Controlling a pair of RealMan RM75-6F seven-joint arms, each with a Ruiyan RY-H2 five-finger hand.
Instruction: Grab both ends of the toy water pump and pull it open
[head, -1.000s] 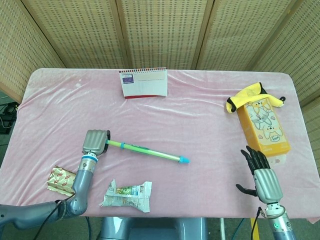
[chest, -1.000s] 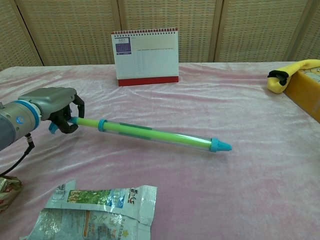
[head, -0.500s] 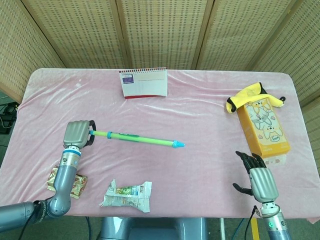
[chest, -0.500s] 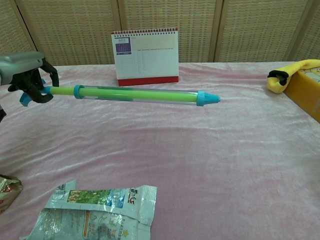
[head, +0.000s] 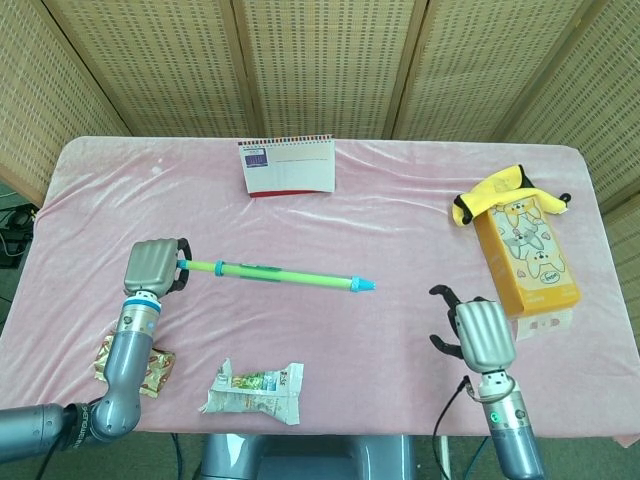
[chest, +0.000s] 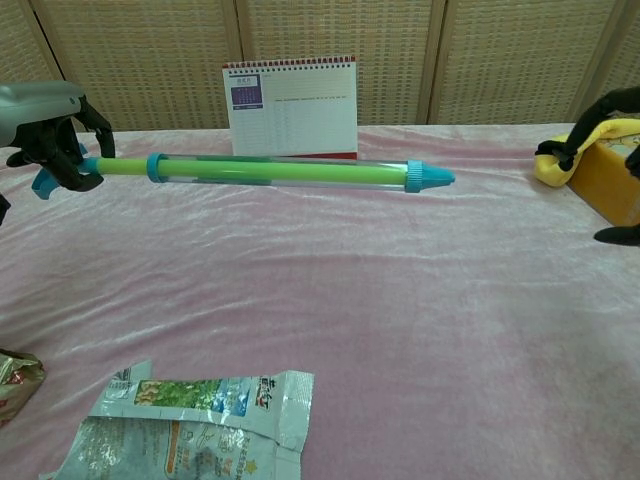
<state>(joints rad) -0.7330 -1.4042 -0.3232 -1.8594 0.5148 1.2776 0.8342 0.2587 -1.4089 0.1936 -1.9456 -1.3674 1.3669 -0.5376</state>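
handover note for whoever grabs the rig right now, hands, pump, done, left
Left hand: grips the handle end of the long green and clear toy water pump with the blue nozzle, holding it roughly level above the pink velvet tablecloth.
Right hand: open, holds nothing, near the front right of the table, apart from the pump's blue tip.
Done: one end grabbed, pump lifted.
Left: bring the right hand to the blue nozzle end, grip it, then pull the two ends apart. The pump does not look pulled open yet.
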